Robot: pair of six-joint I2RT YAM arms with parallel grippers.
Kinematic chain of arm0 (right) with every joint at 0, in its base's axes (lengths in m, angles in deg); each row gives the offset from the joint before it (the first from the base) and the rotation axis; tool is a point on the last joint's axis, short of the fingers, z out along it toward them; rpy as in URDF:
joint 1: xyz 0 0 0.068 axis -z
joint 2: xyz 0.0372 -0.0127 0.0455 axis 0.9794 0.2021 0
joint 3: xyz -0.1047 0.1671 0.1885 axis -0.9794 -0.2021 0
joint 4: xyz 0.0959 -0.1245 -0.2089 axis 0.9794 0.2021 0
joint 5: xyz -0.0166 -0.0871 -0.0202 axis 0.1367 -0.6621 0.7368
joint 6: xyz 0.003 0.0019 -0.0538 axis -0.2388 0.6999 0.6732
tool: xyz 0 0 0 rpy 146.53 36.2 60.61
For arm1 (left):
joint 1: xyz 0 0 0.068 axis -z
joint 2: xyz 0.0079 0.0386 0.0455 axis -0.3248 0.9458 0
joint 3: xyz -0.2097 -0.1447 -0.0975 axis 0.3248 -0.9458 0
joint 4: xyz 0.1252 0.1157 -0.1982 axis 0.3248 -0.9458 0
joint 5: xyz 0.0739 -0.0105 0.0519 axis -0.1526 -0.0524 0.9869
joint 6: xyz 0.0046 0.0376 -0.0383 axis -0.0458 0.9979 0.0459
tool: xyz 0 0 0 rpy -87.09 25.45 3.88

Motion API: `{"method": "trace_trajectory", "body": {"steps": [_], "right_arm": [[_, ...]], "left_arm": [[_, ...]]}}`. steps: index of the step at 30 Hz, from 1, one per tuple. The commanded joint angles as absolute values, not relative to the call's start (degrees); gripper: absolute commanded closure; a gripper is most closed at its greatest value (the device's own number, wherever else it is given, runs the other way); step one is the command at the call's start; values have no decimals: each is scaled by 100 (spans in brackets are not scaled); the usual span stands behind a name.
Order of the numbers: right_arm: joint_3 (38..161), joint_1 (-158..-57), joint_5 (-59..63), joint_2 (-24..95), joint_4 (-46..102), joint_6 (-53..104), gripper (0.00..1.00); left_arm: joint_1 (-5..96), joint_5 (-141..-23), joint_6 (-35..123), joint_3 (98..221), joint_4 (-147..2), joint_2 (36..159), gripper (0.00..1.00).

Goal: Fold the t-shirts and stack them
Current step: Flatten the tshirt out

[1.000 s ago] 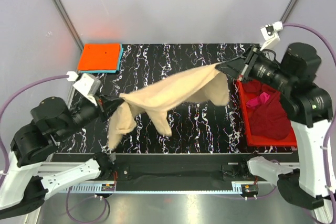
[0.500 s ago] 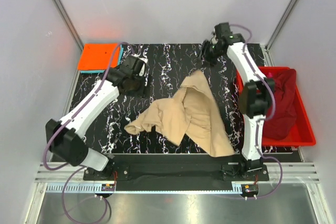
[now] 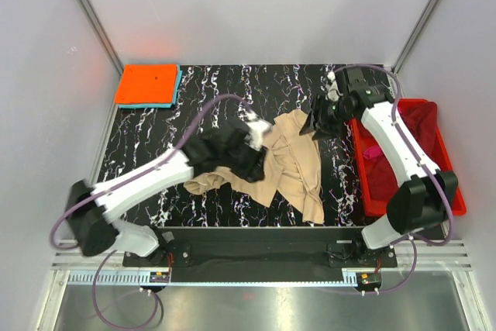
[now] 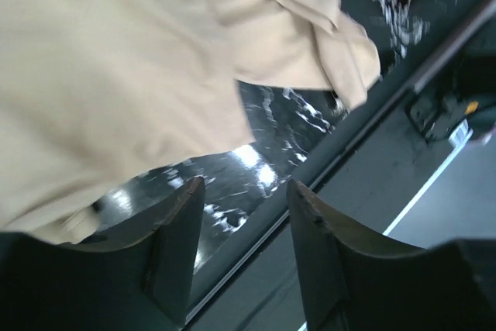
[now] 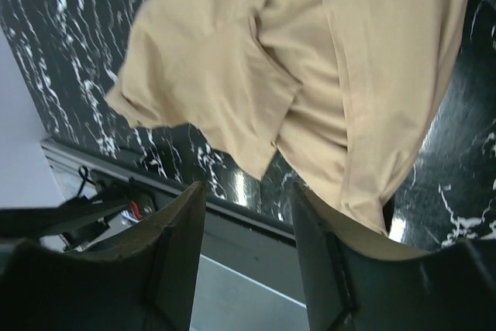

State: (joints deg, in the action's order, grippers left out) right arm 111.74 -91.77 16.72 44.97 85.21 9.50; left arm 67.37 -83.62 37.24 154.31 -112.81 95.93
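A large tan t-shirt (image 3: 291, 168) lies crumpled in the middle of the black marbled table. My left gripper (image 3: 258, 159) hovers over the tee's left part, and my right gripper (image 3: 311, 125) is at its upper right edge. In the left wrist view the left gripper (image 4: 246, 187) is open with only table between its fingers, the tan t-shirt (image 4: 116, 75) just beyond. The right gripper (image 5: 248, 191) is also open and empty above the tan t-shirt (image 5: 325, 75). A folded orange t-shirt (image 3: 147, 83) lies on a light blue one (image 3: 178, 89) at the back left.
A red bin (image 3: 372, 205) stands at the table's right side, holding a maroon t-shirt (image 3: 422, 125) and a pink one (image 3: 372, 153). The right arm reaches across the bin. The table's metal front rail (image 4: 364, 145) runs along the near edge.
Both grippers held the tan t-shirt stretched in the air a second ago. They let go, the tee dropped into a heap on the table, and both arms swung back over it.
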Motion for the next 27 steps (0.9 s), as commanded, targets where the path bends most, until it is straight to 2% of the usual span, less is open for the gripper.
{"method": "trace_trajectory", "body": {"steps": [1,3,6,13,15,17,19,27], "right_arm": [[10287,-9214,1799,4294,8199,1088,45],[9989,-9222,1747,4049,8182,1141,45],[9768,-9214,1615,3837,8234,1229,45],[9539,-9205,1501,3581,8225,1203,45],[9478,-9205,1456,3511,8208,1194,45],[9425,-9205,1413,3476,8190,1177,45],[9390,-9187,1412,3467,8190,1168,46],[9337,-9170,1474,3423,8146,1133,46]], "left_arm": [[7465,-8613,3724,15383,-10420,10401,53],[7721,-8456,3698,15401,-10209,10856,64],[7906,-8175,3646,15515,-10303,11437,66],[8144,-7356,3531,15761,-10647,12177,66],[8144,-7364,3531,15805,-10717,12300,67],[8153,-7356,3505,15849,-10770,12414,59],[8153,-7356,3505,15858,-10788,12502,58],[8153,-7356,3566,15894,-10638,12889,58]]}}
